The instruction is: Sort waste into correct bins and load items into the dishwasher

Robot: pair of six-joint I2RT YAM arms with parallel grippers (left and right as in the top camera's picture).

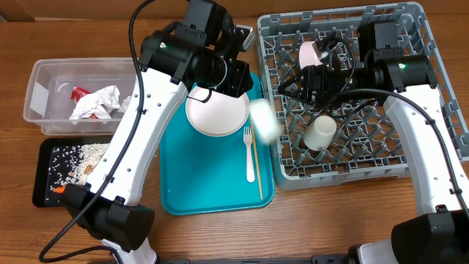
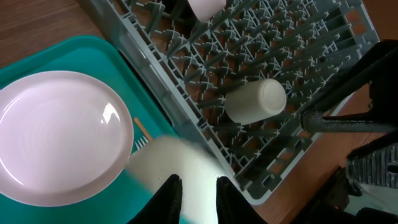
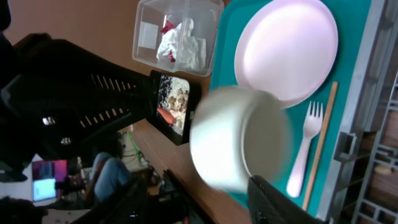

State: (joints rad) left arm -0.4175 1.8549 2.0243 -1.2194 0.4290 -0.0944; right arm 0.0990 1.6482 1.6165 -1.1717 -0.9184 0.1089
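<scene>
A white bowl (image 1: 264,121) shows only as a blur at 3 o'clock from the white plate (image 1: 216,114), over the seam between the teal tray (image 1: 190,183) and the grey dish rack (image 1: 410,158). In the left wrist view the left pincer (image 2: 198,182) has its fingers (image 2: 169,193) close together with a narrow gap, and the blurred bowl fills that gap. Whether they actually pinch it I cannot tell. The right pincer (image 3: 198,183) hovers over the rack's 10 o'clock part with its jaws partly open.

A small white cup (image 1: 320,133) lies on its side among the pegs, at 7 o'clock from the rack's middle. Another white bowl (image 1: 310,53) sits near the rack's 11 o'clock side. On the teal tray, the white plastic fork (image 1: 249,150) lies at 5 o'clock from the plate, with the thin wooden stick (image 1: 258,170) just beside it at 3 o'clock.

At 9 o'clock on the tabletop (image 1: 88,29), the clear tub (image 1: 40,110) holds the red wrapper (image 1: 79,93) and crumpled napkins (image 1: 104,101). The black tray (image 1: 44,187), at 6 o'clock from the tub, holds food scraps (image 1: 86,156) and the carrot (image 1: 57,191).
</scene>
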